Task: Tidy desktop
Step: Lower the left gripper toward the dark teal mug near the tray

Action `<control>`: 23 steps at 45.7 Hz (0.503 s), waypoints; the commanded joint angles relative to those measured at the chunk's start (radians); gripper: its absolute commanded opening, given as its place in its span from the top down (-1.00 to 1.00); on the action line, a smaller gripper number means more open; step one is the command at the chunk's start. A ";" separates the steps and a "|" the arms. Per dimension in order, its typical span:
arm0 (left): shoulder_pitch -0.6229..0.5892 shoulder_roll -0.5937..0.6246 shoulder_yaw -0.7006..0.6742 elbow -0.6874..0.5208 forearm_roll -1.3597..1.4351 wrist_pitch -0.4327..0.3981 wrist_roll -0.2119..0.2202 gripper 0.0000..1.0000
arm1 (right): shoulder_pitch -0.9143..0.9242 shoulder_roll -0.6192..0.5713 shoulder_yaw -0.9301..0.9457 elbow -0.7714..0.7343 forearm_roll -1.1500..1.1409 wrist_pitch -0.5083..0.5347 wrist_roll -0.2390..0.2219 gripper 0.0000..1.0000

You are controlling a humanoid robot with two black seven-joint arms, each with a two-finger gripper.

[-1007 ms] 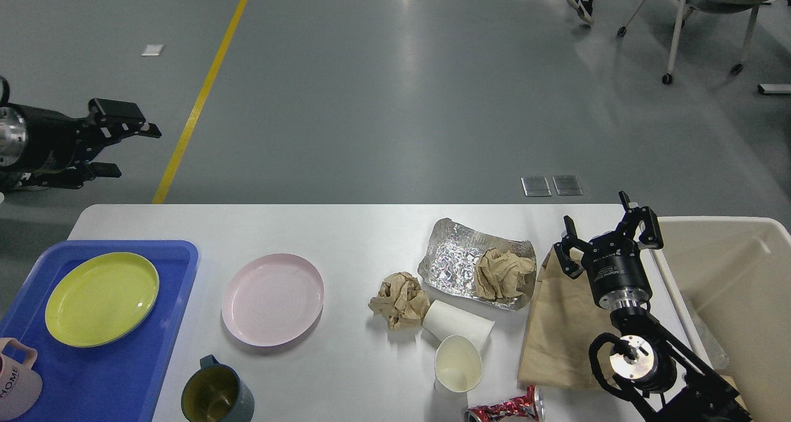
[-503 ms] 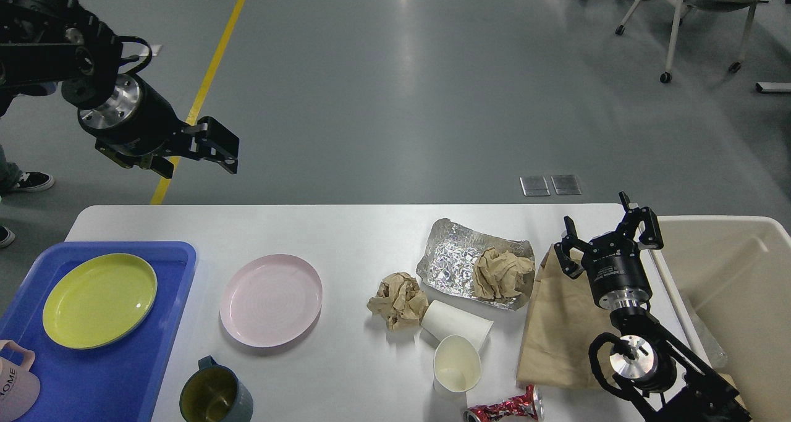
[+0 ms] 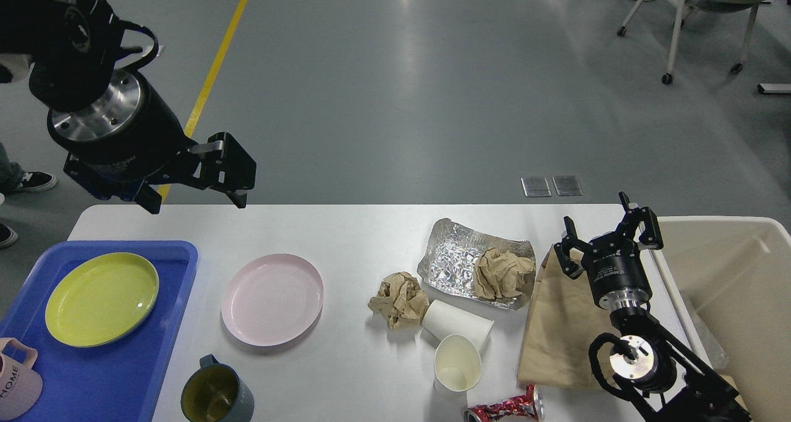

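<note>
Pink mug point(image 3: 15, 379) cut at edge

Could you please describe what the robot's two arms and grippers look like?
Both arms are black with round silver metal flanges at the wrists. Each ends in a black gripper, left and right, with two angular fingers. A black cable loops beside each wrist, and small white lettering marks the housings.

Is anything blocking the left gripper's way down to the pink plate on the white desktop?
Nothing visible does. The open left gripper hangs over the far left edge of the large white desktop, and only bare tabletop lies between it and the round pink plate.
</note>
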 commanded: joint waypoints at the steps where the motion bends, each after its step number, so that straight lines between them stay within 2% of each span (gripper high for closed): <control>1: -0.007 0.000 0.003 -0.021 -0.018 -0.005 -0.002 -0.99 | 0.000 -0.001 0.000 0.000 0.000 0.000 0.000 -1.00; 8: -0.005 -0.003 0.000 -0.019 -0.012 -0.004 0.006 -0.99 | 0.000 0.001 0.000 0.000 0.000 0.000 0.000 -1.00; 17: 0.002 -0.002 -0.006 -0.015 -0.012 0.003 -0.009 -0.99 | 0.000 -0.001 0.000 0.000 0.000 0.000 0.000 -1.00; 23: 0.059 0.003 -0.017 -0.010 -0.012 0.003 0.003 -0.98 | 0.000 -0.001 0.000 0.000 0.000 0.000 0.000 -1.00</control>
